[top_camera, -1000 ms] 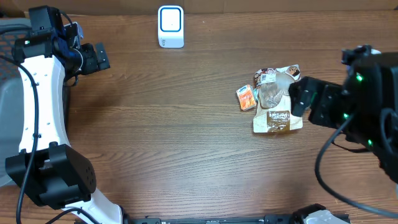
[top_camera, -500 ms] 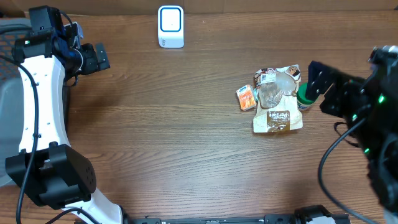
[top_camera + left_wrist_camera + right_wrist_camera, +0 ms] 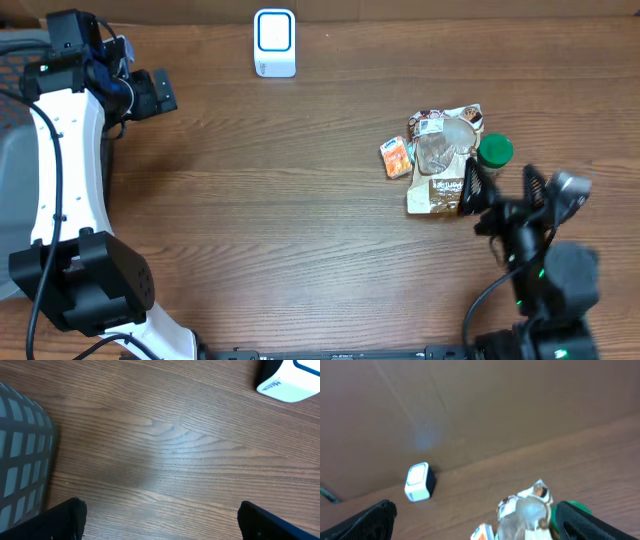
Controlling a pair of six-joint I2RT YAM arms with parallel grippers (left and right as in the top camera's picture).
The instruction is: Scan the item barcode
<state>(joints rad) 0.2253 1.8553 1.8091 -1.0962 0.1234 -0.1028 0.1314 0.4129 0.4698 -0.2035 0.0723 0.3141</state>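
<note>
A brown wood-grain table (image 3: 260, 220) meets a plain brown wall (image 3: 470, 400) under soft, even light

1. The left arm (image 3: 45, 170) has a long white shell behind the claw, with a thin black cable running along it.
2. Its far joint (image 3: 85, 280) is a rounded black housing.
3. Blue parts (image 3: 97, 70) sit just behind the black left gripper (image 3: 152, 95).
4. The right arm (image 3: 558, 280) is black, with small green lights behind the claw and a looping black cable (image 3: 485, 300).
5. A green cap (image 3: 572, 185) sits beside the black right gripper (image 3: 500, 192).
6. In the wrist views, the fingers (image 3: 65, 517) are blunt and matte black.
</note>
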